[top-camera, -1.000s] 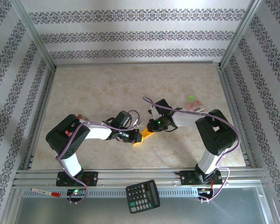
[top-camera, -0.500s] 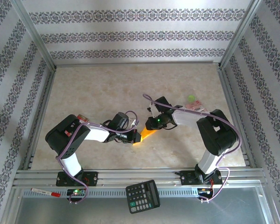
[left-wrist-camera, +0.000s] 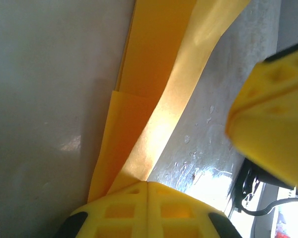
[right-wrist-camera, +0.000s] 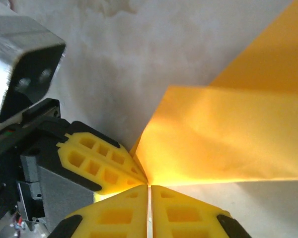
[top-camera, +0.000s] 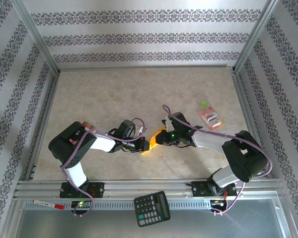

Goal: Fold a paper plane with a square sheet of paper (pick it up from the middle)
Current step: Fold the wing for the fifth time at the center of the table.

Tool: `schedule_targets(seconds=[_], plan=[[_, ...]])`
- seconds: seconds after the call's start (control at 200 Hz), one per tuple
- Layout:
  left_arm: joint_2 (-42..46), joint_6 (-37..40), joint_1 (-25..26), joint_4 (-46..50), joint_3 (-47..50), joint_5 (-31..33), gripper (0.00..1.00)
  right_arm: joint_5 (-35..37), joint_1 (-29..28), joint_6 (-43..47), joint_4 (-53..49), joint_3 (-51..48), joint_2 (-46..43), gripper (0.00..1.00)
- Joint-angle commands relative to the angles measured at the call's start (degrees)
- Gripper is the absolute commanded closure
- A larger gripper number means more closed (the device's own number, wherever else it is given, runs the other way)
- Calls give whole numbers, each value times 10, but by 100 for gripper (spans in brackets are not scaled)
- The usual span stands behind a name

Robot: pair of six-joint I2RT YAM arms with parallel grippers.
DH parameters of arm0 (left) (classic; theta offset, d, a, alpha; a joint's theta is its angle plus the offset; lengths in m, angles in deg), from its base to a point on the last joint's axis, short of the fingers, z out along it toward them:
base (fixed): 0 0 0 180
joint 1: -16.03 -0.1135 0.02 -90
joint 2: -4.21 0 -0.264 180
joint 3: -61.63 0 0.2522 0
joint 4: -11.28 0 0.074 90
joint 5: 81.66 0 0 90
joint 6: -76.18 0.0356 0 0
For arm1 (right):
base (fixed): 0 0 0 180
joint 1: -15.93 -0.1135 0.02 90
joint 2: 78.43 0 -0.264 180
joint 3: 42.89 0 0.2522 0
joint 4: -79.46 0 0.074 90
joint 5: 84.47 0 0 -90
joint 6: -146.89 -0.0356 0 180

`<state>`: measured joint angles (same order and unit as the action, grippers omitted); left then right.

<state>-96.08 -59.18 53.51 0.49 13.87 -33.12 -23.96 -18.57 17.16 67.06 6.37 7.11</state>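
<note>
Folded orange-yellow paper (left-wrist-camera: 154,74) sits low over the marble-look table (top-camera: 139,94), near its front middle, between the two arms. Left gripper (left-wrist-camera: 148,191): jaws pressed together, pinching one end of the paper. Right gripper (right-wrist-camera: 149,191): jaws closing on the paper's corner, just beside the left fingertips (right-wrist-camera: 97,161).

Matt paper on a shiny top!
That thin orange-yellow folded paper (left-wrist-camera: 154,74) looks smooth, matt, glowing where light passes; the beige marble-look tabletop (top-camera: 114,94) gleams glossy; yellow fingers (left-wrist-camera: 119,215) of the left gripper (left-wrist-camera: 147,184) read dull plastic.
</note>
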Motion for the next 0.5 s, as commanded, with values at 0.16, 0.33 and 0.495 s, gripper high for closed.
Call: schedule_targets(seconds=[0.16, 0.33, 0.495], plan=[[-27, 5, -3, 81, 24, 31, 100, 27, -29, -96, 133, -26, 34, 91], [-26, 8, -3, 89, 22, 31, 100, 24, -38, -106, 155, -25, 61, 91], [-25, 10, -3, 94, 19, 31, 100, 30, -39, -108, 166, -31, 78, 91]])
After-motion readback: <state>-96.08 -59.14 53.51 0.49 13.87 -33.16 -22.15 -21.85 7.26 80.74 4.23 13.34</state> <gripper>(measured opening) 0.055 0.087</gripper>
